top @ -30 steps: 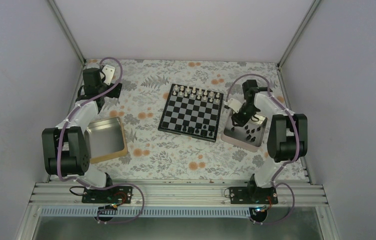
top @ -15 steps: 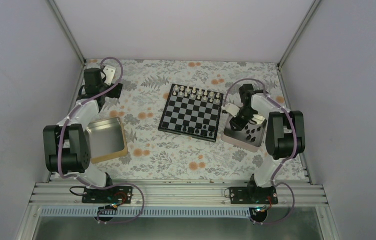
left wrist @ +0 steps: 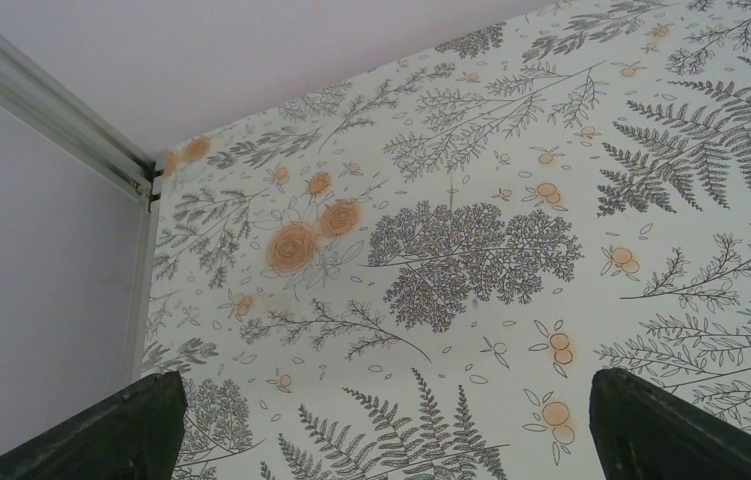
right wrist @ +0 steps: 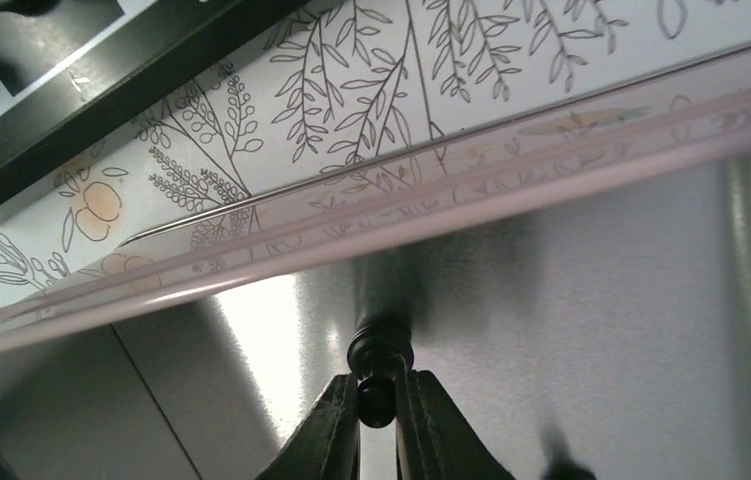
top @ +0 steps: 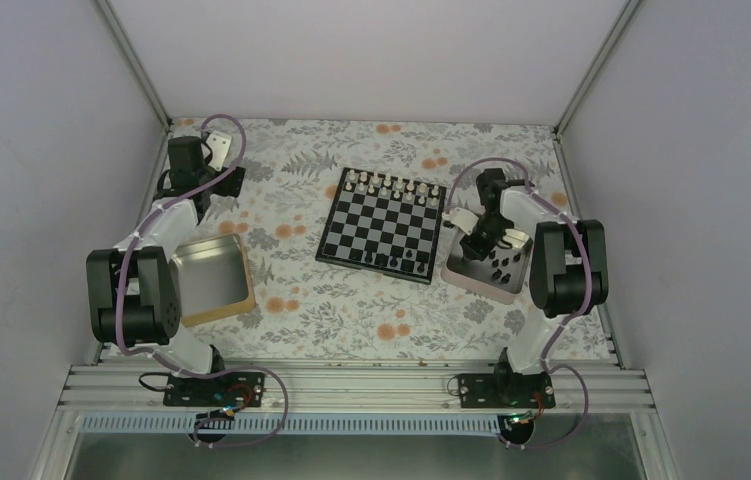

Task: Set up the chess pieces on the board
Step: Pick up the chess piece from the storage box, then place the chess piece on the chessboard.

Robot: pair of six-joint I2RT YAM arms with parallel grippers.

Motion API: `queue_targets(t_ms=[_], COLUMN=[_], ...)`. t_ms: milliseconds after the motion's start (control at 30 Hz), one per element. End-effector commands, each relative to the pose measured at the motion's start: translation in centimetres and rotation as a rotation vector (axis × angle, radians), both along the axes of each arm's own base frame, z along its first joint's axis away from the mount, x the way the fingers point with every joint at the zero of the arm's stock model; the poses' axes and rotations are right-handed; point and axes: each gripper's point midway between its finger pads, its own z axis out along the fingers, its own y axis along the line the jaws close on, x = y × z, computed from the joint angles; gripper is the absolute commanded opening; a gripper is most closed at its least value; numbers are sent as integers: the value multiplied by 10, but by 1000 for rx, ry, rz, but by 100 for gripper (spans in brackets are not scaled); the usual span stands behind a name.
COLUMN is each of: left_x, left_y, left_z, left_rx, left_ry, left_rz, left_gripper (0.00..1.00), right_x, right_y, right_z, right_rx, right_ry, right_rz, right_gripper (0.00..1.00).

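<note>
The board (top: 383,225) lies mid-table with pale pieces along its far row and a few black chess pieces (top: 403,263) on its near row. More black pieces (top: 501,264) lie in the silver tin (top: 471,276) to its right. My right gripper (top: 472,243) is down inside the tin at its left end, shut on one black piece (right wrist: 378,378) whose base touches the tin floor. The board's corner (right wrist: 41,110) shows at the upper left of the right wrist view. My left gripper (top: 173,190) is open and empty over bare cloth at the far left.
An empty gold-rimmed tin (top: 213,280) sits at the near left beside the left arm. The tin's pink rim (right wrist: 371,225) runs across the right wrist view just beyond the fingers. A frame post (left wrist: 141,175) stands at the back-left corner.
My right gripper has moved left and down into the left end of the silver tin and closed on a black piece. The left arm has barely moved.
</note>
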Motion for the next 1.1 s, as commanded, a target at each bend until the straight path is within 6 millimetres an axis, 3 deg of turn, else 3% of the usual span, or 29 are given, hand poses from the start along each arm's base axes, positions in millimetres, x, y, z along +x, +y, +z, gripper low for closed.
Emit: queue_targets(t_ms=[0, 200, 333, 400, 533, 733, 900, 1067], left_x=[5, 3, 2, 2, 1, -1, -2, -1], left_y=[0, 0, -2, -3, -4, -3, -3, -4], left_z=[13, 14, 16, 18, 19, 18, 19, 19], left_rx=[-13, -12, -17, -20, -22, -20, -20, -21], left_ry=[-38, -44, -51, -55, -56, -57, -61, -60], left_rz=[-1, -3, -11, -15, -19, -15, -15, -17], left_gripper=[100, 100, 100, 100, 100, 100, 100, 100], right_x=[14, 29, 39, 42, 42, 23, 13, 11], right_y=[2, 28, 63, 86, 133, 186, 208, 209], right_z=[30, 79, 104, 107, 103, 73, 52, 38], right_rx=[-19, -74, -77, -66, -47, -33, -12, -23], right_ry=[-74, -144, -179, -181, -182, -123, -82, -65], right_rz=[6, 84, 169, 221, 327, 470, 523, 535], right_gripper=[10, 10, 10, 10, 10, 11, 11, 11])
